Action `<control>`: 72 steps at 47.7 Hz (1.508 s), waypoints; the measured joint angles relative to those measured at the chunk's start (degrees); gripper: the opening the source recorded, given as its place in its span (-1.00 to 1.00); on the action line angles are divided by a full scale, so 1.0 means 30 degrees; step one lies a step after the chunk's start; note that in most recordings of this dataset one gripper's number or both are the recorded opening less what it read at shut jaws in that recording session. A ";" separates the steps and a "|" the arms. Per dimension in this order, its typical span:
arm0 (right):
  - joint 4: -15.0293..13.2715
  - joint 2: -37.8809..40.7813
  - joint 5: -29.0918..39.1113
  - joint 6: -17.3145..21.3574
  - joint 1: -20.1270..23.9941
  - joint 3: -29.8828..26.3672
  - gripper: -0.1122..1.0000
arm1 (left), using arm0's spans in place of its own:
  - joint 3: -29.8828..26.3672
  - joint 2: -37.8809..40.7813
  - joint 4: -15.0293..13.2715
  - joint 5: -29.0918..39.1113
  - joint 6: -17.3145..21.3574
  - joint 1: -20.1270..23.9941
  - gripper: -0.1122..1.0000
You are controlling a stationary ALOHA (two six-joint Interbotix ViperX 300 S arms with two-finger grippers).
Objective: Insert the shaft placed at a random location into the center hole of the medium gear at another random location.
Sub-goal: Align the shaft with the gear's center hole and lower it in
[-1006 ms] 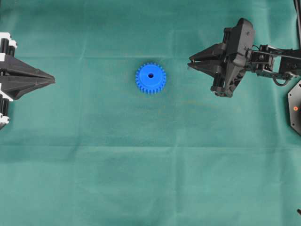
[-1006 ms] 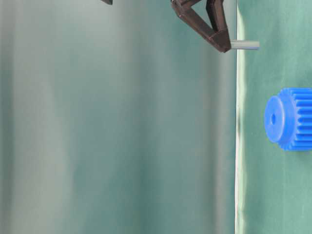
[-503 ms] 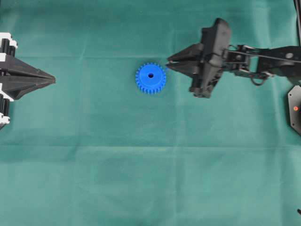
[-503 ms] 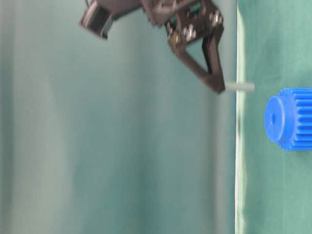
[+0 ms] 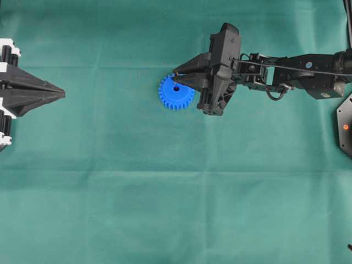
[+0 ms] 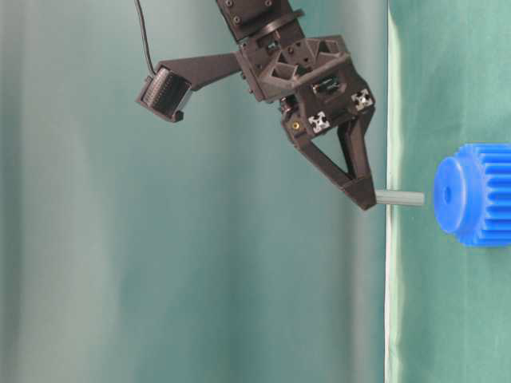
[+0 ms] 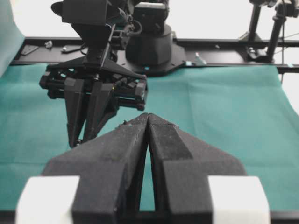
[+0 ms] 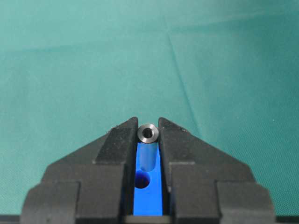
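A green cloth covers the worktop [image 5: 165, 209]. The right pincer [image 6: 366, 199] grips the small grey metal shaft [image 6: 401, 198] just above the blue toothed gear [image 6: 473, 194], seen both side-on and end-on. The left pincer [image 5: 61, 94] is clenched, far away.

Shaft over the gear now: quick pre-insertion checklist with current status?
1. Grip: right pincer shut on the shaft, which sticks out past the fingertips: ok.
2. Shaft axis pointing at the face of the medium gear, not tilted, in the table-level view: ok.
3. Gap: shaft end just short of the gear, not touching: ok.
4. Lateral alignment: in the right wrist view the center hole appears below the shaft end, but the exact offset cannot be judged: cannot tell.
5. Gear lying flat on the green cloth: ok.
6. Left pincer shut, well away from the gear: ok.
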 measured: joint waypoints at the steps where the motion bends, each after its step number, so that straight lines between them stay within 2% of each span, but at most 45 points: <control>1: 0.0000 0.0000 0.0000 0.0000 0.0000 0.0000 -0.55 | 0.0000 0.0000 -0.0029 0.0000 0.0000 0.0000 -0.79; 72: 0.0352 0.1113 -0.0615 0.0059 0.0029 -0.0088 -0.55 | 0.0000 0.0000 -0.0029 -0.0029 0.0000 0.0000 -0.79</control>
